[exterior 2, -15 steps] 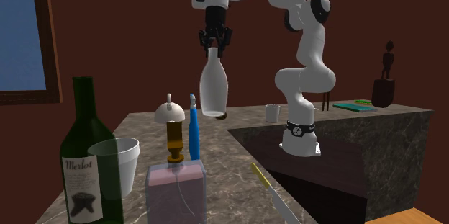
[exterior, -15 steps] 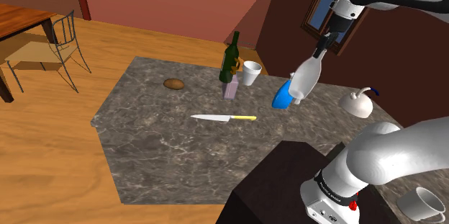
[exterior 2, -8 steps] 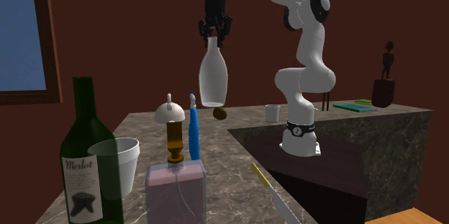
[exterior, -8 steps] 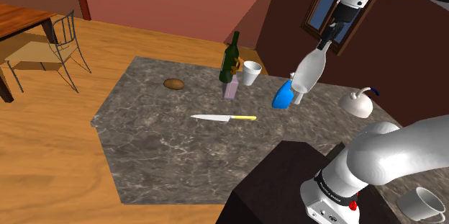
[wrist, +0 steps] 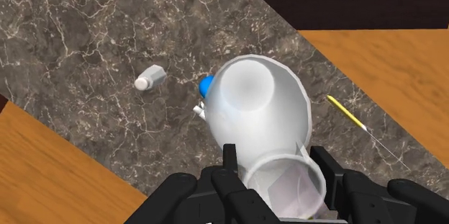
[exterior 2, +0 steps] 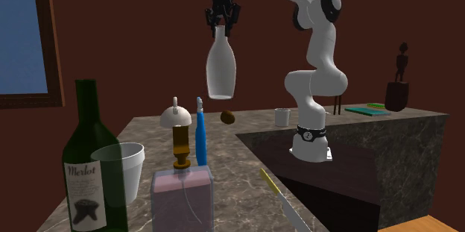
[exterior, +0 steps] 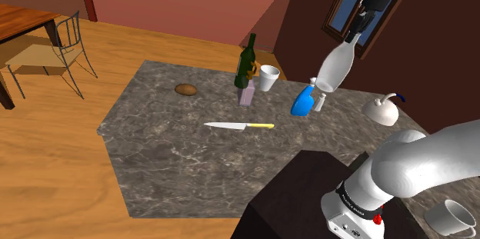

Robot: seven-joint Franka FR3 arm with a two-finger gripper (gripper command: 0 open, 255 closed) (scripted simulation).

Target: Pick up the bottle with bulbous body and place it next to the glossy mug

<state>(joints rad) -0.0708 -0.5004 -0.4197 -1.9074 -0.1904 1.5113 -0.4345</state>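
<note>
Dark veined stone forms the countertop [exterior: 177, 149], which is set over a wooden floor between red-brown walls. The bulbous bottle [exterior: 336, 67], pale and see-through, is held in the air clear of the stone, well to the shoulder view's right of the green wine bottle [exterior: 248, 61]. It is clasped at its narrow neck by the gripper [exterior: 354, 34], whose fingers are closed to the neck's width; the wide body hangs below.

The bottle is judged stiff, smooth and likely slippery, and breakable if dropped. With its weight slung under the grip it may swing, so a hold just under the mouth is thought sound.

A white cup [exterior: 268, 78] stands just beside the wine bottle, but the mug taken to be meant sits far from the wine bottle at the lower right. A pinkish bottle stands in front of the wine bottle, between it and the knife [exterior: 238, 125]. Behind the wine bottle the counter's edge is near. A blue spray bottle [exterior: 302, 103] lies under the held bottle.
</note>
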